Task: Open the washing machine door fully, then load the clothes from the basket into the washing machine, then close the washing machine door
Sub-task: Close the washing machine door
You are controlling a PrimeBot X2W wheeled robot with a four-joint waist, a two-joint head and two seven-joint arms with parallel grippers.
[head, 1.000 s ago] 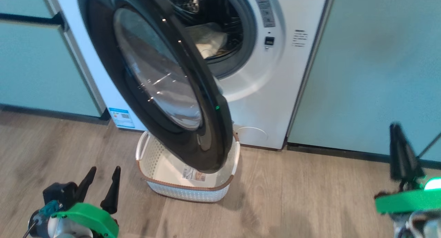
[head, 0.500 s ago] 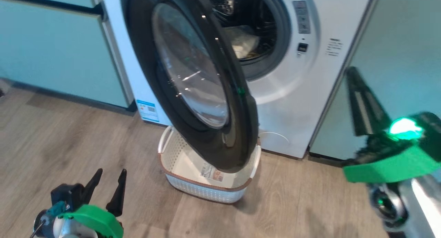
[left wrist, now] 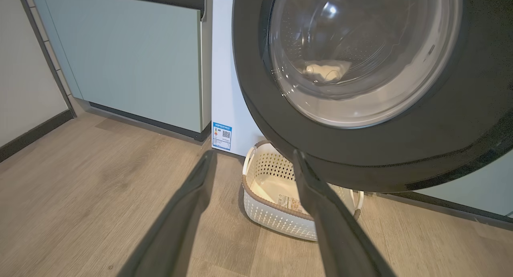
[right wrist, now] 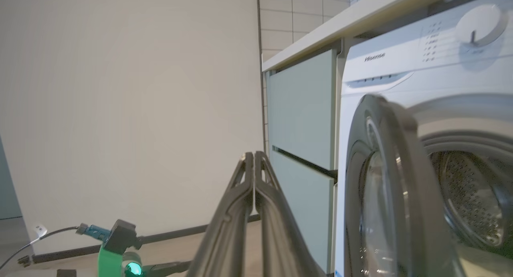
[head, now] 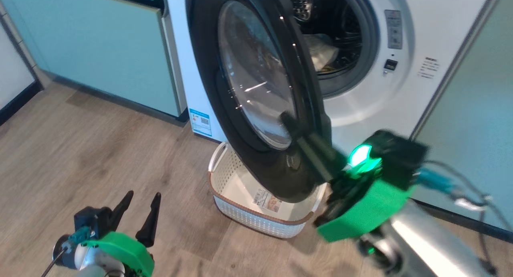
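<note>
In the head view the clenched, empty right gripper [head: 287, 119] lies before the outer face of the half-open washing machine door [head: 256, 76], with the released left gripper [head: 143, 194] well apart, while the left wrist view has the door up-right and the right wrist view has it edge-on, just rightward.

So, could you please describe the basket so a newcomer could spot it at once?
Find the white washing machine between pale teal cabinets, its round black door hanging open. On the wooden floor just under that door sits the basket. Nothing else nearby is cream, perforated, brown-rimmed and white-handled.
</note>
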